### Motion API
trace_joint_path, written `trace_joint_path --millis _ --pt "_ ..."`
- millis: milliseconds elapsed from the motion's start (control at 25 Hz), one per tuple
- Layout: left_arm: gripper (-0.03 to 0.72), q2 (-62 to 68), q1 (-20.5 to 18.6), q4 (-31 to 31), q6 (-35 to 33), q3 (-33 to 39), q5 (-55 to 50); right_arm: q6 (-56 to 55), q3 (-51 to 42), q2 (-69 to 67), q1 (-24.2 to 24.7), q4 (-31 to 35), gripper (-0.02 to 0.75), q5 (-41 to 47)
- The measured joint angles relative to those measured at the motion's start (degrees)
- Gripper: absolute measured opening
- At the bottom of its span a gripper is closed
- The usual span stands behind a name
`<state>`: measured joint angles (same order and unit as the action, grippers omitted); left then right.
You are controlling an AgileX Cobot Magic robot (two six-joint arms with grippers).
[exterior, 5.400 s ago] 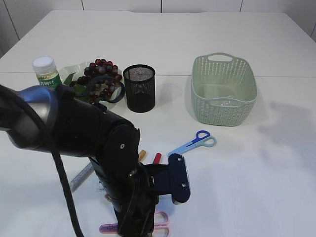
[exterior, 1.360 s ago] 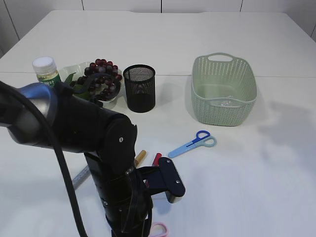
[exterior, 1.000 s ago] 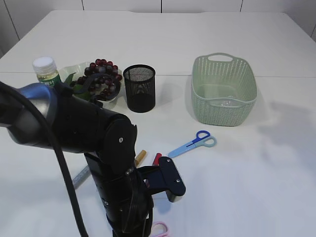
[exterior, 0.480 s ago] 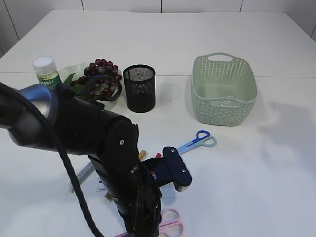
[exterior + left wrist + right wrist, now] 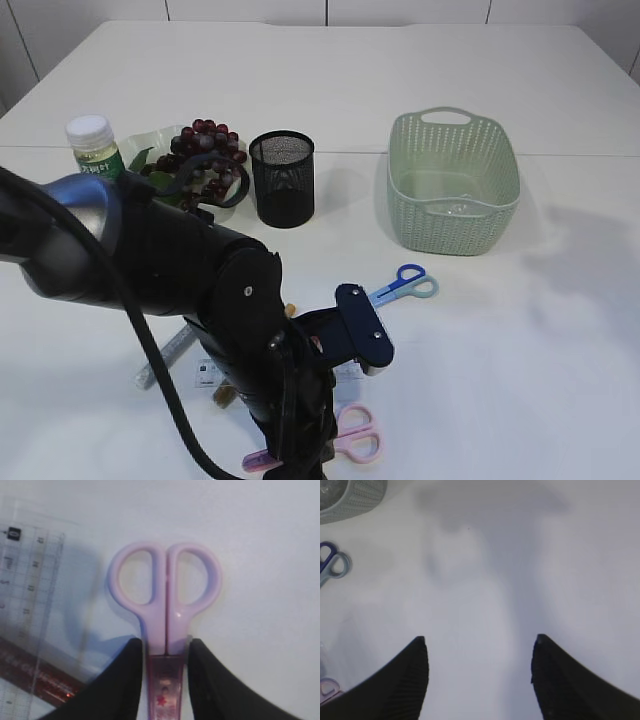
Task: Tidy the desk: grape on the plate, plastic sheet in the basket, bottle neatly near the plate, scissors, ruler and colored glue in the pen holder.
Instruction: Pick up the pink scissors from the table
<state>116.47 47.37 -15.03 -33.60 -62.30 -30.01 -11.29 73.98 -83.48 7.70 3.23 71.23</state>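
My left gripper [image 5: 165, 647] is partly open around the pink scissors [image 5: 165, 587] just below their handles. In the exterior view the pink scissors [image 5: 352, 440] stick out from under the left arm [image 5: 200, 290] at the near edge. A clear ruler [image 5: 30, 595] and a red-brown glue stick [image 5: 35, 672] lie beside them. Blue scissors [image 5: 400, 283] lie mid-table. The grape bunch [image 5: 205, 150] rests on the plate [image 5: 150, 135], with the bottle [image 5: 93, 145] to its left. The black mesh pen holder [image 5: 282, 178] stands upright. My right gripper [image 5: 480, 639] is open over bare table.
The green basket [image 5: 453, 180] stands at the back right with something clear glinting on its bottom. The ruler [image 5: 165, 355] lies under the arm. The blue scissors [image 5: 330, 562] show at the left edge of the right wrist view.
The left arm has swung right and towards the table's middle. The pink scissors came with it, and more of them shows now.
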Motion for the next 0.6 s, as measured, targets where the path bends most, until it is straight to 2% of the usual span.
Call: trace_joint_path --millis 600 --pt "0.255 0.0 0.1 3.91 0.0 -0.12 -2.25 0.0 0.0 0.0 0.0 0.0 0.507 0.0"
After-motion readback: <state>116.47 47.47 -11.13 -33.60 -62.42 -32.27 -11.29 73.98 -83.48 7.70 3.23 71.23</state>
